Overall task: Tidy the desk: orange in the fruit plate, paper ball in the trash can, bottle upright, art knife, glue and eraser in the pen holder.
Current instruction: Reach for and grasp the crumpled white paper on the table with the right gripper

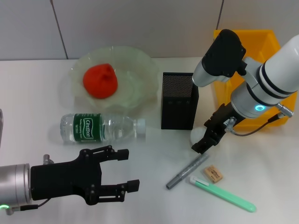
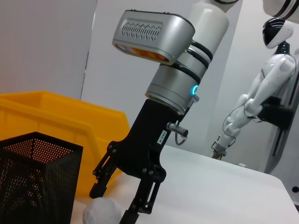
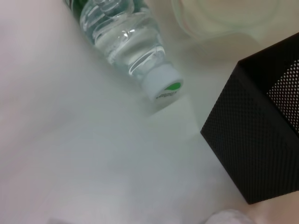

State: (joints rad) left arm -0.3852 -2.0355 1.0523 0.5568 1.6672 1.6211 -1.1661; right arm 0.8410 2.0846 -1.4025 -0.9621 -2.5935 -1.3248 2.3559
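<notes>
The orange lies in the pale-green fruit plate. In front of the plate the bottle lies on its side, its white cap pointing toward the black mesh pen holder. My right gripper is open just above the paper ball, one finger on each side of it, next to the pen holder's front corner. The art knife, eraser and glue lie on the desk nearer me. The yellow trash can stands behind the right arm. My left gripper hovers open at the front left.
The white desk meets a grey wall at the back. In the left wrist view another white robot stands in the background beyond the desk's far side. The pen holder stands close beside the right arm's wrist.
</notes>
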